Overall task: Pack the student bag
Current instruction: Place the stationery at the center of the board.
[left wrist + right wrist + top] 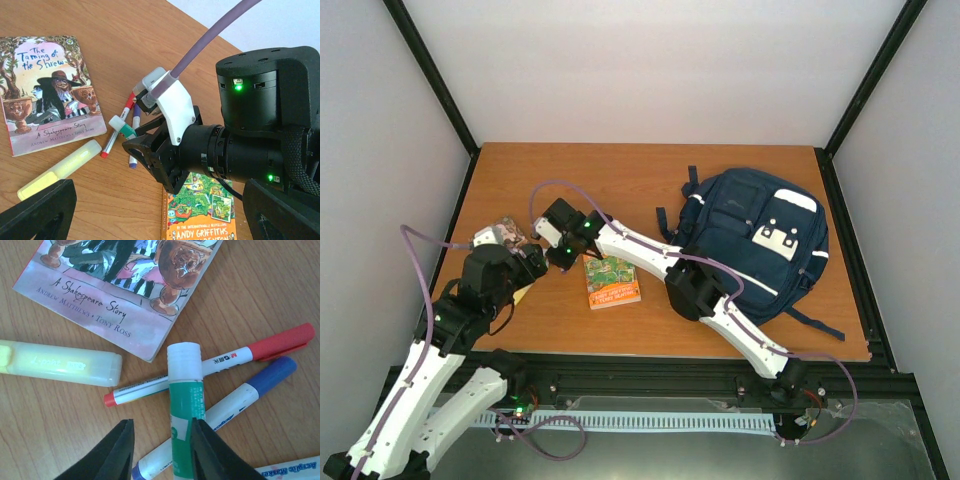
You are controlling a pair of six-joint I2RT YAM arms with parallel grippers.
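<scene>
Your student bag (pixel 750 240) lies flat on the right side of the worktop (pixel 620 180), towards the far edge, front pocket up. It is well apart from both grippers, and your right arm's forearm crosses just beside its near left corner.

You have both grippers over the left half of the worktop, close to each other. Your right gripper (pixel 161 432) points down at a small heap of pens. Its jaws stand a little apart, and the lower end of a green glue stick (pixel 186 390) with a white cap runs in beside the right-hand finger. You cannot tell from these views whether the fingers press on it or only flank it. The glue stick lies across a red-capped marker (pixel 220 362) and a blue-capped marker (pixel 245 395). A yellow highlighter (pixel 60 362) lies to their left, just beside the corner of a Shakespeare paperback (pixel 115 280).

Your left gripper (pixel 157 186) is released, its jaws spread wide and holding nothing, and it looks onto the back of the right gripper from the near side. An orange paperback (pixel 612 282) lies flat in the middle of the worktop, just right of the pens.
</scene>
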